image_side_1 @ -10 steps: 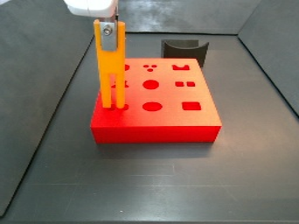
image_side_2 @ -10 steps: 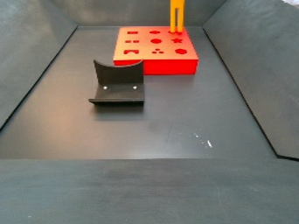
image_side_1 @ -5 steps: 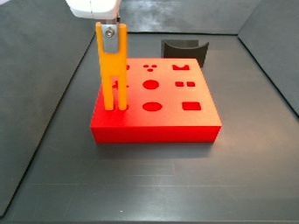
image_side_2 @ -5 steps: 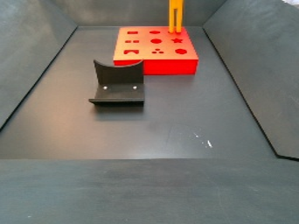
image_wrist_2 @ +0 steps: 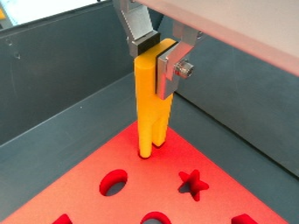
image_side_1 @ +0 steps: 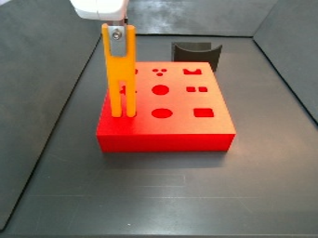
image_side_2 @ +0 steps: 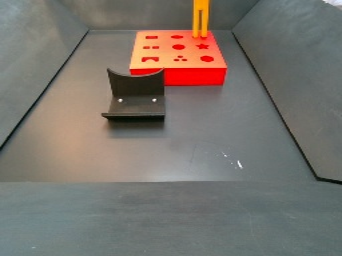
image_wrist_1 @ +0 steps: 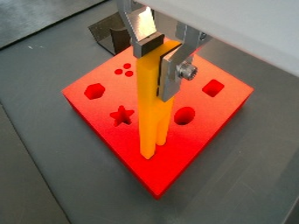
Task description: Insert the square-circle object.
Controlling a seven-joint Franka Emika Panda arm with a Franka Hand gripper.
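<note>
The square-circle object is a tall orange-yellow bar with two prongs pointing down. It stands upright on the red block, near the block's left front corner. My gripper is above the block, shut on the bar's top end. Both wrist views show the silver fingers clamping the bar, with the gripper at its joined end. The prong tips meet the block's top, and the holes under them are hidden. In a side view the bar rises from the block, with the gripper out of frame.
The block's top has several shaped holes: circles, a star, squares, a hexagon. A dark grey curved fixture stands on the dark floor away from the block and shows behind it in a side view. Sloped grey walls enclose the floor.
The gripper and the bar look a touch lower than a second ago. Nothing else has moved.
</note>
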